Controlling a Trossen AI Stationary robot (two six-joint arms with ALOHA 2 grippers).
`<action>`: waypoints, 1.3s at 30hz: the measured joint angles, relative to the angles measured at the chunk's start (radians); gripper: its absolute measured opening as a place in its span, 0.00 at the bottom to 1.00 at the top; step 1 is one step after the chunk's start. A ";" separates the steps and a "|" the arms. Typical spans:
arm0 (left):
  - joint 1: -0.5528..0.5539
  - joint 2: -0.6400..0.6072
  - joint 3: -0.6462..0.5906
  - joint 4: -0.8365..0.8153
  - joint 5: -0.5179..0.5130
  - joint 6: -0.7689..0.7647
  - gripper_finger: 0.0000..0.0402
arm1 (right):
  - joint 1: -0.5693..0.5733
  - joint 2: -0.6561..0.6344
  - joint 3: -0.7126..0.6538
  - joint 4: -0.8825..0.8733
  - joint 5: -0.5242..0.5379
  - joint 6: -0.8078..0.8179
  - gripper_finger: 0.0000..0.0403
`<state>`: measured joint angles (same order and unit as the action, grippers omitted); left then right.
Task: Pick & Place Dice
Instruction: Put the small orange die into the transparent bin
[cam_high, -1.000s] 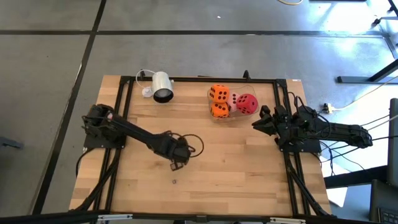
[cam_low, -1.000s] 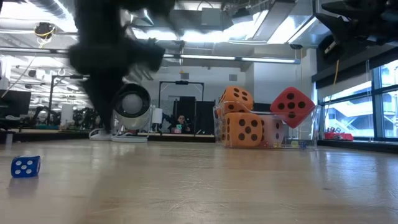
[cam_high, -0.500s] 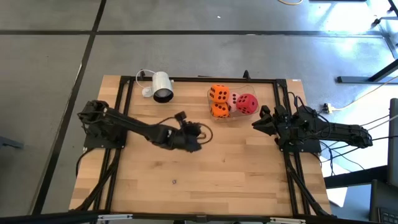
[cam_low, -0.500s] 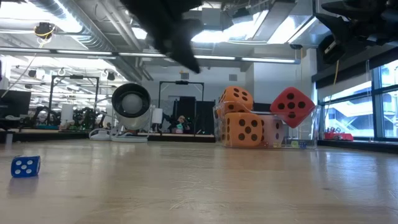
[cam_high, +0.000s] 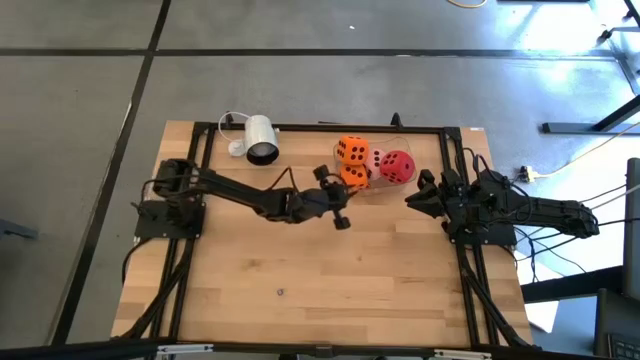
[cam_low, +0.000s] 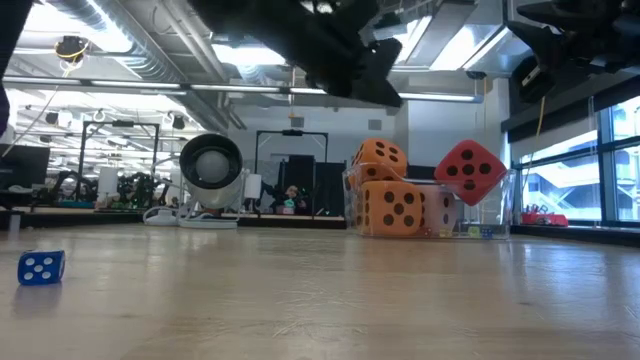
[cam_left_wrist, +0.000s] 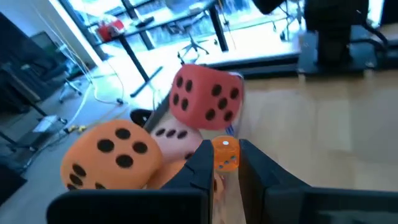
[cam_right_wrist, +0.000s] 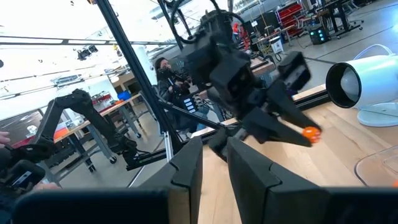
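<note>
Two orange dice (cam_high: 351, 150) (cam_high: 352, 178), a red die (cam_high: 397, 166) and a pale pink die (cam_high: 376, 160) sit piled in a clear tub (cam_low: 500, 205) at the table's far right. My left gripper (cam_high: 345, 192) hovers beside the tub's near-left corner, shut on a tiny orange die (cam_left_wrist: 225, 154); the pile fills its wrist view, with the red die (cam_left_wrist: 205, 98) on top. My right gripper (cam_high: 413, 198) waits at the table's right edge, nearly shut, touching nothing. My left gripper pinches the tiny orange die (cam_left_wrist: 225, 154) between its two fingertips (cam_left_wrist: 200, 163), one on each side of it. The right wrist view shows the small die (cam_right_wrist: 309, 132) at the fingers' very ends, lifted clear of the table, fingers slanting down toward the tub.
A white cylindrical lamp (cam_high: 260, 138) stands at the table's far edge, left of the tub. A small blue die (cam_low: 40, 266) lies on the wood toward the near middle. Bare wood (cam_high: 400, 280) spreads across the near half. A dark frame (cam_high: 300, 128) borders the table.
My left gripper has swung from the middle of the table toward the far right, up to the tub of dice, rising and turning its fingers toward the pile. The dice in the tub and the right arm have stayed still.
</note>
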<state>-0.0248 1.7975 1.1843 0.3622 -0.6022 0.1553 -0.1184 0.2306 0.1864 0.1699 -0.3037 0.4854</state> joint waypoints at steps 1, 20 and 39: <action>0.009 0.014 0.000 0.033 0.000 0.008 0.08 | 0.000 0.000 0.000 0.000 0.000 0.000 0.19; 0.159 0.138 0.000 0.165 0.027 -0.047 0.08 | 0.000 0.000 0.000 -0.001 0.000 0.000 0.19; 0.165 0.138 0.000 0.105 0.026 -0.063 0.20 | 0.000 0.000 0.000 -0.001 0.000 0.000 0.19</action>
<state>0.1402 1.9354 1.1843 0.4671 -0.5767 0.0922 -0.1181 0.2306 0.1864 0.1692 -0.3035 0.4854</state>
